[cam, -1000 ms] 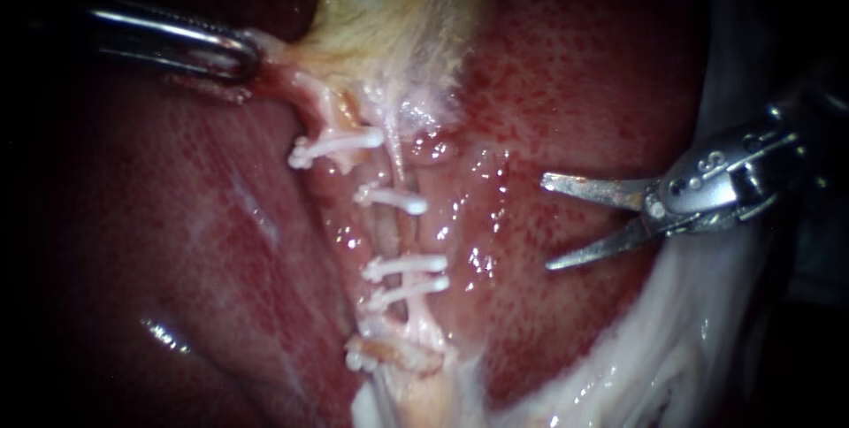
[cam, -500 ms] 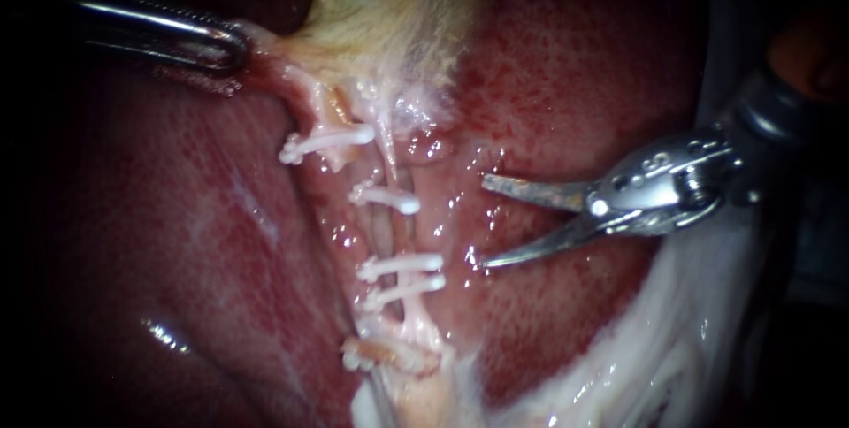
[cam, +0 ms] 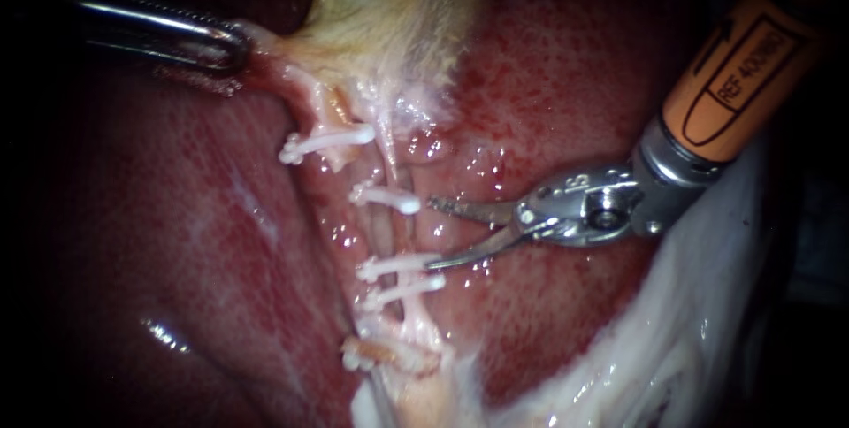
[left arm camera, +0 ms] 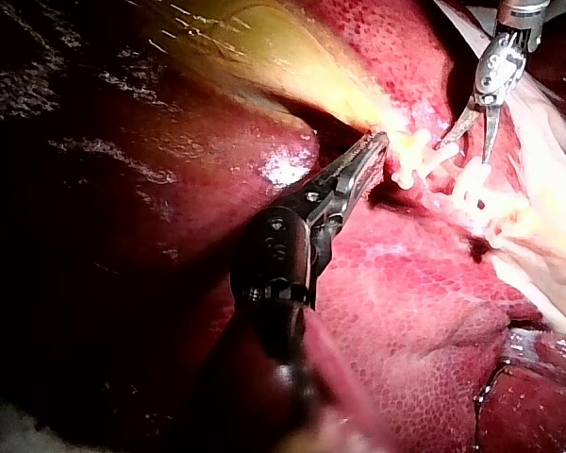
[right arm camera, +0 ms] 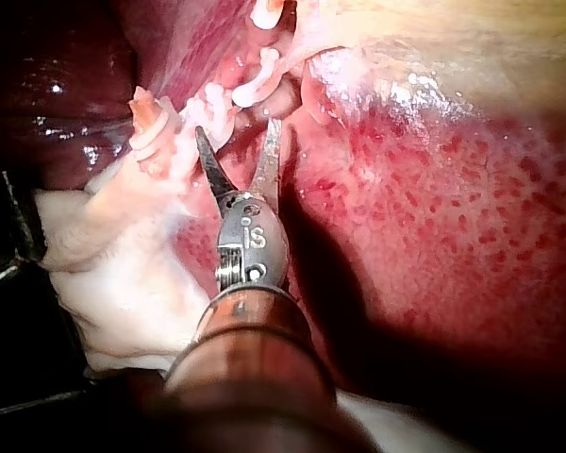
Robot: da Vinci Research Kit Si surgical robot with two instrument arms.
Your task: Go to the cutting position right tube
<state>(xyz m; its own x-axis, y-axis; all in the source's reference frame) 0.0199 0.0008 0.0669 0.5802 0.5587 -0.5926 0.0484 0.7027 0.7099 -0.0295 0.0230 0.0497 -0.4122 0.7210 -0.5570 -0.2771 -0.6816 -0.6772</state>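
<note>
The right tube [cam: 400, 232] runs down the pale strip between the liver lobes, with one white clip [cam: 386, 198] above and two clips [cam: 402, 264] below a bare stretch. The left tube [cam: 323, 118] carries its own clip [cam: 327, 139]. My right instrument [cam: 432, 233] has two thin blades standing open, their tips just right of that bare stretch, one near each clip; the tube is not between them. It also shows in its wrist view [right arm camera: 236, 127]. My left instrument [cam: 225, 43] is shut on the gallbladder [cam: 389, 12] at its neck, as the left wrist view also shows [left arm camera: 373, 151].
Dark red liver [cam: 177, 242] lies on both sides of the tubes. White fatty tissue [cam: 690, 340] spreads under the right instrument's shaft. A further clipped stump [cam: 380, 353] sits below the lower clips.
My right instrument has travelled left across the liver, its open blades narrowing and reaching the edge of the right tube. The left instrument holds the same tissue.
</note>
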